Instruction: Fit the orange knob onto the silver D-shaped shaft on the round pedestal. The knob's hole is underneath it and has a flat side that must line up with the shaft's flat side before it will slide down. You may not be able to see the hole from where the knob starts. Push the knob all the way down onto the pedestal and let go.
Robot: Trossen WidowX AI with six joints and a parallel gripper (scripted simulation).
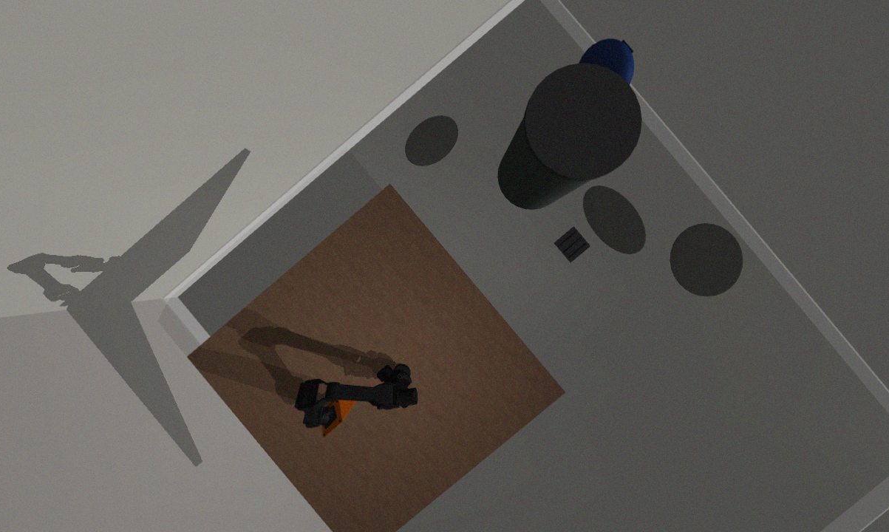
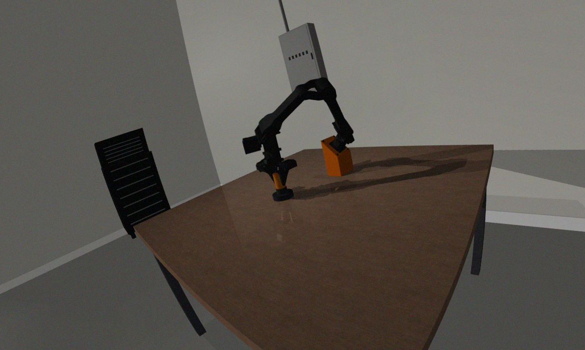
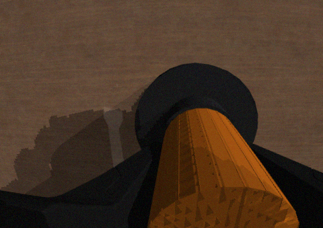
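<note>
The orange knob [image 2: 278, 180] [image 3: 205, 154] is a tall ribbed cylinder, held upright over the black round pedestal [image 2: 282, 196] [image 3: 198, 78]. My gripper [image 2: 279, 183] [image 3: 202, 150] is shut on the knob, one finger on each side, pointing down. In the exterior view the knob's lower end is at the pedestal's raised collar, and no silver shaft shows between them. In the wrist view the knob's lower edge overlaps the collar. The hole and both flat sides are hidden, and I cannot tell whether a thin gap remains. In the top view the arm covers knob and pedestal.
The brown table [image 1: 474, 343] [image 2: 350, 261] bears an orange block [image 1: 345, 408] [image 2: 338, 164] at the arm's base, to the right of the pedestal in the exterior view. The black arm [image 1: 361, 392] [image 2: 288, 104] arches between them. A dark column [image 1: 582, 122] stands beyond the table.
</note>
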